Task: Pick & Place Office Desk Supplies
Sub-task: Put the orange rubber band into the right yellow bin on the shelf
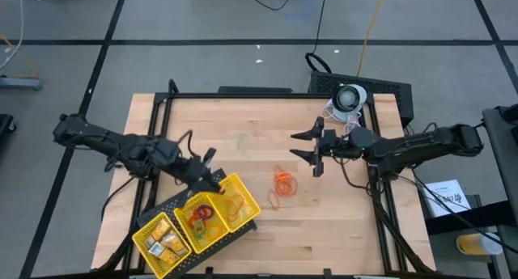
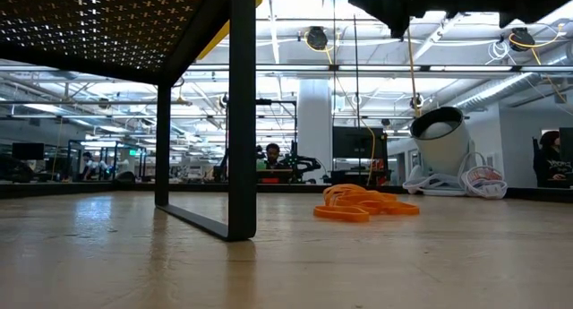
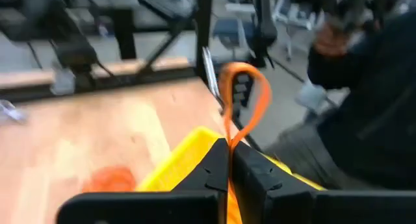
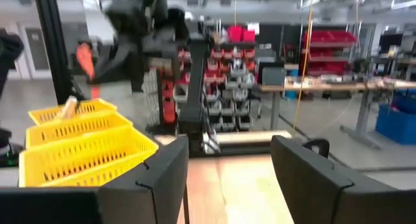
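Over the right-hand compartment of the yellow three-part tray [image 1: 198, 226] my left gripper [image 1: 217, 180] is shut on one orange rubber band [image 3: 244, 97]. The tray stands at the near left. Its compartments hold yellow-gold blocks [image 1: 162, 243], small coloured rings [image 1: 202, 218] and orange bands [image 1: 239, 202]. A heap of orange rubber bands [image 1: 283, 182] lies flat on the wood at mid-table, also in the low view [image 2: 363, 204]. One loose loop [image 1: 275, 202] lies nearer. My right gripper [image 1: 306, 146] hangs open above the table, to the right of the heap, with nothing between its fingers [image 4: 166, 165]. My left gripper pinches the rubber band between its two fingers [image 3: 211, 169]. They come from the table's left, nearly level. The band's free loop [image 3: 260, 94] sticks out beyond the fingertips, lifted clear above the tray. A short length [image 3: 227, 204] runs back between the fingers.
A white round device [image 1: 350, 97] with cables stands at the far right corner. A black frame rims the table; one post [image 2: 242, 112] stands close in the low view. A person in dark clothes [image 3: 364, 100] is beyond the table's edge. Bare wood lies around the heap.
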Available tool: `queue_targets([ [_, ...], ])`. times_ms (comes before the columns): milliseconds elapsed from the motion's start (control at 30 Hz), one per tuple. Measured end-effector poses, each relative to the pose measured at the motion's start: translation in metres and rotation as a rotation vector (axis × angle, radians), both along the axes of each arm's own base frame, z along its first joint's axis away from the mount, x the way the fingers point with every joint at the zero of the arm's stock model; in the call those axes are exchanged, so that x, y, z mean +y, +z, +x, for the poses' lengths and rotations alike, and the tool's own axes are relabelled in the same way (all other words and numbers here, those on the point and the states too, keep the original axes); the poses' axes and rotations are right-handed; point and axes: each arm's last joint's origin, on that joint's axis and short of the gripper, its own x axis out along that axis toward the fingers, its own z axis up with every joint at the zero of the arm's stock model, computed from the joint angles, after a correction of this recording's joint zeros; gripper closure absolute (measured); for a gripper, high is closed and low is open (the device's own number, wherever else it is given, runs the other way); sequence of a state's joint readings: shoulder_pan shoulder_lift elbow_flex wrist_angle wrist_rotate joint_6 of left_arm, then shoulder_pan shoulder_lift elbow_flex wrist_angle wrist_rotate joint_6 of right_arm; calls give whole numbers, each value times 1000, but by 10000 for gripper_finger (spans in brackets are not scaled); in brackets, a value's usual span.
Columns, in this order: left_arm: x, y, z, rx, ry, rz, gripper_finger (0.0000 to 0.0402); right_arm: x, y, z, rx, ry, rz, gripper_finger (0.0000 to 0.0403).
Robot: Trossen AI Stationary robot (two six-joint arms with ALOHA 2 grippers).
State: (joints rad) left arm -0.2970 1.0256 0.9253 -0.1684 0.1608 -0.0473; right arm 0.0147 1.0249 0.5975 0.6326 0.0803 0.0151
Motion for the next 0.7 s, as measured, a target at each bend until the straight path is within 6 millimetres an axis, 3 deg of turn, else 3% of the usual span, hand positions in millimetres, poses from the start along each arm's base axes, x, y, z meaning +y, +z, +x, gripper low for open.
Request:
queue_targets([
  [467,-15,-32,27,172,51,-6,361,0,-4,-5,-82,6,7,199],
  [700,-14,-33,29,188,69,-50,280,0,-5,-5,-77,5,3,202],
])
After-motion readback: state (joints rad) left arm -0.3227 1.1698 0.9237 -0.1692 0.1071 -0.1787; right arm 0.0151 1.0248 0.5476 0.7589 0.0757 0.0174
